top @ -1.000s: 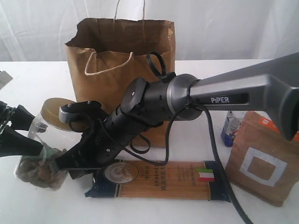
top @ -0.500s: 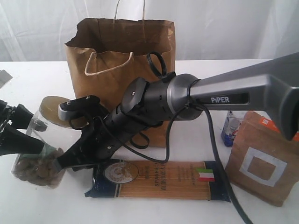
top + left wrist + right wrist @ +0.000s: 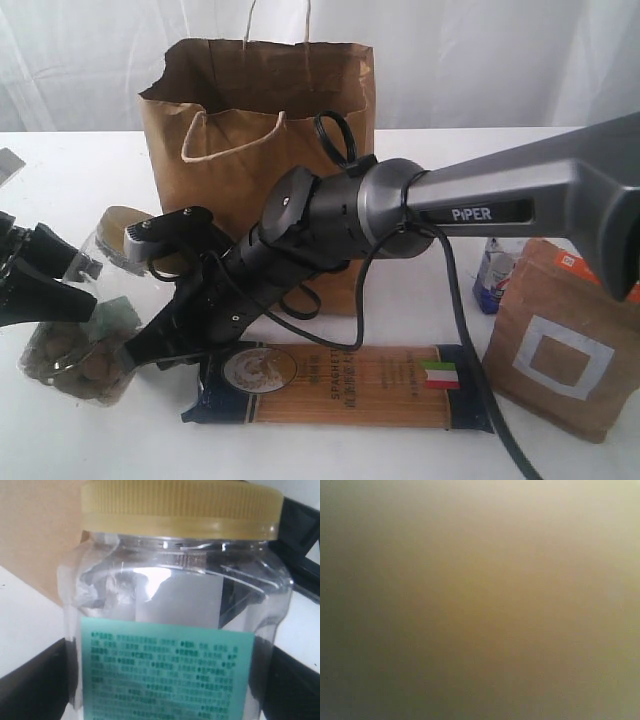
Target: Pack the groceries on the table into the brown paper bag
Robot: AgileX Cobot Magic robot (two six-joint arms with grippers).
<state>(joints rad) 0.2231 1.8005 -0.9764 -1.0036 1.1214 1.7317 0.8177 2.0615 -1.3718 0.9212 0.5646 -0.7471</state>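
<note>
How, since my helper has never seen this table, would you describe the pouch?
Find the tall paper bag at the back of the table. The pouch stands front right in the exterior view, past the spaghetti packet's end. Brown like the bag but smaller, it alone bears a white square outline.

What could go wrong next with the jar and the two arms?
1. The gold-lidded jar leans tilted between the fingers of the left gripper; if the hold is loose, it may slip or topple.
2. The right gripper sits low beside the jar, and its arm crosses in front of the brown paper bag; lifting the jar could hit it.
3. The arm's cable passes over the spaghetti packet and might drag it.
</note>
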